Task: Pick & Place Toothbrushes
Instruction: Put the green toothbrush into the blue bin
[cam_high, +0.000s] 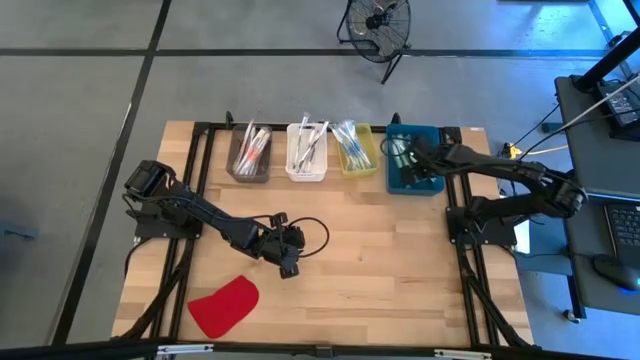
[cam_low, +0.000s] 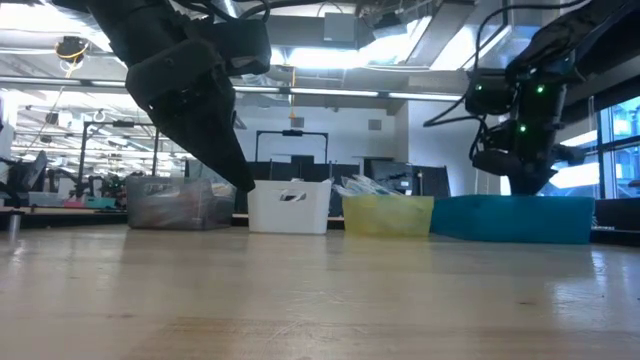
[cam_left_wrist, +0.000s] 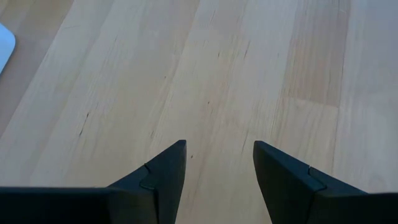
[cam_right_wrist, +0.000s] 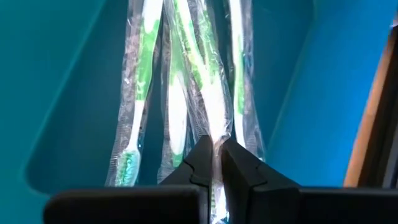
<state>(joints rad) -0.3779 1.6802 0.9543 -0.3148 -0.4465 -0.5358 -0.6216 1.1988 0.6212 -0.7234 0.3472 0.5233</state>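
I see my right gripper (cam_right_wrist: 216, 152) clenched on a wrapped green toothbrush (cam_right_wrist: 205, 93) inside the blue bin (cam_high: 415, 165), while my left gripper (cam_left_wrist: 219, 163) hangs released over the bare surface (cam_left_wrist: 249, 74).

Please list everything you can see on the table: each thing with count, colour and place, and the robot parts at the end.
table: one, light wood, under everything
grey bin: one, far edge, leftmost, holds toothbrushes
white bin: one, next in row, holds toothbrushes
yellow bin: one, third in row, holds toothbrushes
blue bin: one, rightmost
green toothbrushes: several, wrapped, in blue bin
red cloth: one, near left edge
left gripper: open, empty, over bare wood
right gripper: shut on a green toothbrush, in blue bin
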